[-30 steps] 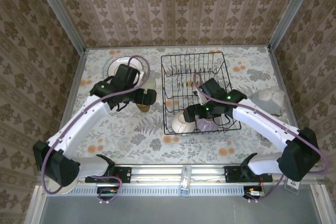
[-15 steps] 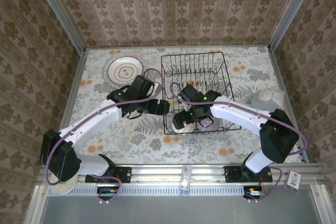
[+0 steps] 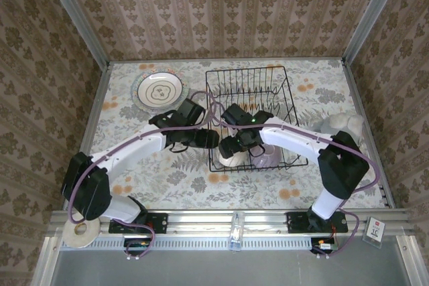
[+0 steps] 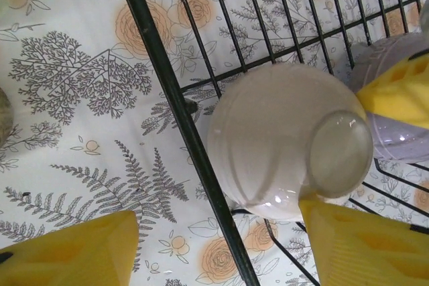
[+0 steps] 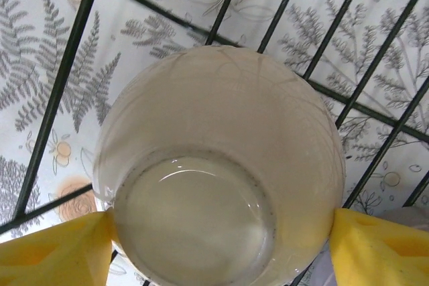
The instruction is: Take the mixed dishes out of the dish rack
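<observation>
The flower-printed bench (image 3: 167, 172) carries the dish rack (image 3: 261, 92) right of centre. No writing can be read on any dish.

The left arm (image 3: 127, 152) reaches in from 8 o'clock and the right arm (image 3: 301, 140) from 4 o'clock. They meet over the rack's 7 o'clock corner and cover much of it from above.

A patterned plate (image 3: 159, 90) lies flat on the bench at 10 o'clock of the rack. Pale dishes (image 3: 342, 128) sit at 3 o'clock of it, too blurred to sort.

The cream bowl (image 5: 221, 165) rests upside down in that corner, with the lilac bowl (image 4: 395, 132) just beside it at 3 o'clock, half cut off.

The left jaws are released. One yellow finger (image 4: 74, 252) is outside the rack's side wire, and the other is by the bowl.

The right jaws flank the cream bowl with a pad (image 5: 53, 252) at each side. Whether they pinch it I cannot tell.

A small card (image 3: 374, 229) at 5 o'clock bears a red mark, its print too small to read.
</observation>
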Tool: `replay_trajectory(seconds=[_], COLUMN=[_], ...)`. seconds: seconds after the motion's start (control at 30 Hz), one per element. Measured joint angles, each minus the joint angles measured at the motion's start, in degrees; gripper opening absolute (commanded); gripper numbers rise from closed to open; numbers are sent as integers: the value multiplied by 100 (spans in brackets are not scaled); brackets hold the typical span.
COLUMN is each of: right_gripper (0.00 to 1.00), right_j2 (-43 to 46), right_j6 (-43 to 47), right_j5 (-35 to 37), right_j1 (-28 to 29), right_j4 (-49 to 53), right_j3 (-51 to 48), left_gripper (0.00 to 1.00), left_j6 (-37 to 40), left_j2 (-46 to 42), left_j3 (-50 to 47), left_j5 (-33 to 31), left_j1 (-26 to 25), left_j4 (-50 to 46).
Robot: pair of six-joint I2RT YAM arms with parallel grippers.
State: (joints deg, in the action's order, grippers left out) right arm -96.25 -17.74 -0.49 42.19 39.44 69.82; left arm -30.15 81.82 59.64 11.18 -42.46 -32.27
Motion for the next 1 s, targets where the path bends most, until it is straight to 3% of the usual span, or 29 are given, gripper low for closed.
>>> replay_trajectory(seconds=[0.3, 0.6, 0.8, 0.97, 1.0], right_gripper=[70, 70, 71, 83, 87], right_j2=[-153, 0, 212, 616, 761], right_j6=[-59, -308, -398, -509, -525], right_j5=[37, 72, 11, -2, -20], right_j1=[-909, -1655, -1829, -1891, -1921], right_j4=[-168, -348, -367, -260, -236], right_j3=[190, 20, -166, -354, -393], left_gripper=[66, 69, 80, 99, 100], left_j6=[-81, -116, -20, 210, 249], left_j2=[105, 144, 138, -109, -225], left_j3=[-44, -39, 195, 634, 708], left_j5=[2, -17, -138, -341, -393], left_j1=[-70, -70, -70, -168, -223], left_j4=[68, 55, -164, -192, -157])
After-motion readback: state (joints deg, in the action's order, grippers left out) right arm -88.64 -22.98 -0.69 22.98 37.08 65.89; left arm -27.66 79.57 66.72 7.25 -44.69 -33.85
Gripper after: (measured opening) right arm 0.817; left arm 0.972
